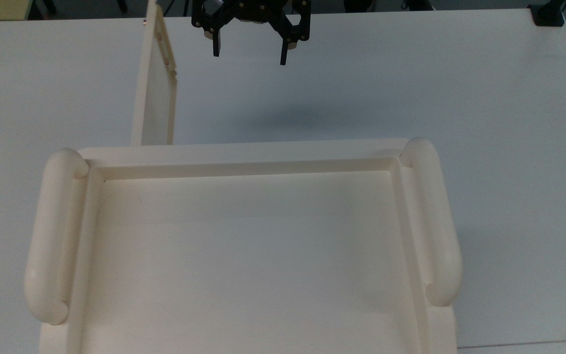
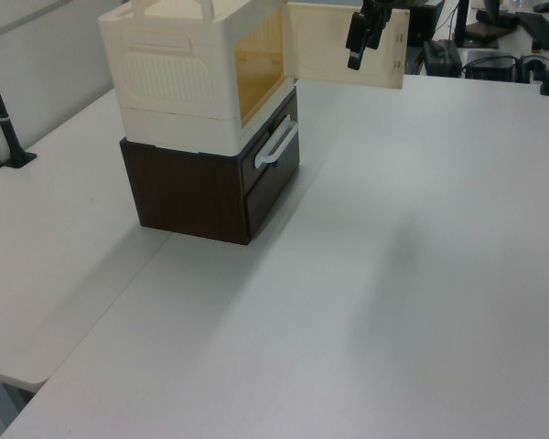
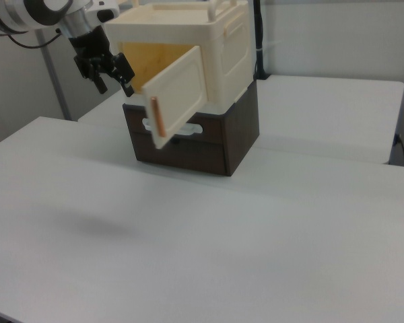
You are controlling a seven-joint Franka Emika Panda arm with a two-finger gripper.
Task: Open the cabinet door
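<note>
My black two-finger gripper (image 1: 248, 51) is spread wide, holding nothing, hanging in the air just off the free edge of the thin flat cream cabinet door (image 1: 155, 83), no contact. In the top view, door sticks roughly straight out from the cream box cabinet with the recessed top (image 1: 243, 246); the right view shows the cabinet's amber interior exposed. Cabinet sits on a dark brown drawer unit (image 2: 206, 197) on the white table (image 1: 410, 88). I judge the opening step essentially done. Next move: back away clear of the door edge without bumping it, or a light nudge if wider is wanted.
</note>
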